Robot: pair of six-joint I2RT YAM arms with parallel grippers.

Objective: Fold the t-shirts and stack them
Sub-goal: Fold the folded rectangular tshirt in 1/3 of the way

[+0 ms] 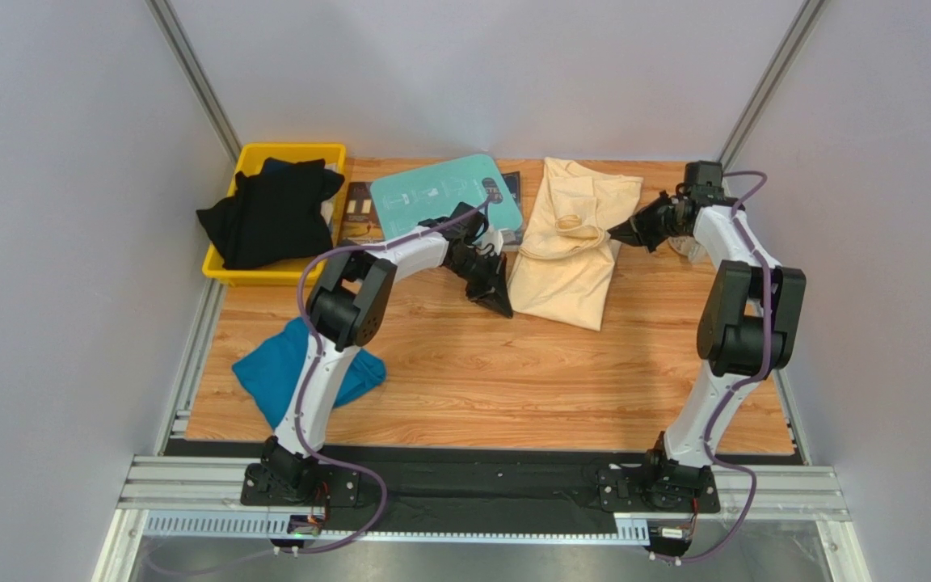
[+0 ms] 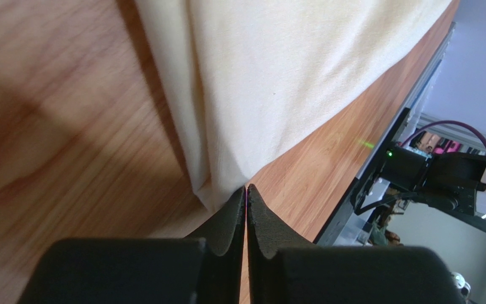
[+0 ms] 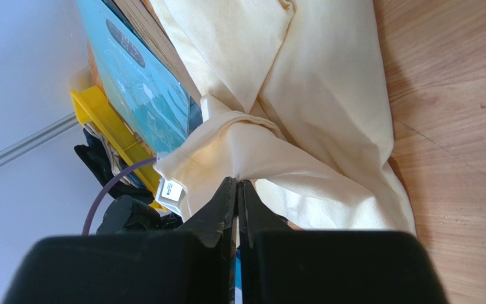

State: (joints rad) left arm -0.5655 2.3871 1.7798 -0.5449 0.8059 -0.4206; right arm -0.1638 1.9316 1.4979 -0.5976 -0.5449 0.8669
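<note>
A pale cream-yellow t-shirt lies partly folded at the back centre-right of the table. My right gripper is shut on a bunched fold at its right edge, and the cloth is drawn into the tips. My left gripper is at the shirt's near left corner with its jaws together. The corner lies against the tips, and no cloth shows between the pads. A teal-blue t-shirt lies crumpled at the front left. Black t-shirts are piled in a yellow bin.
A rigid teal board lies at the back, between the bin and the cream shirt, over a darker flat sheet. The yellow bin stands at the back left corner. Grey walls close in the table on three sides.
</note>
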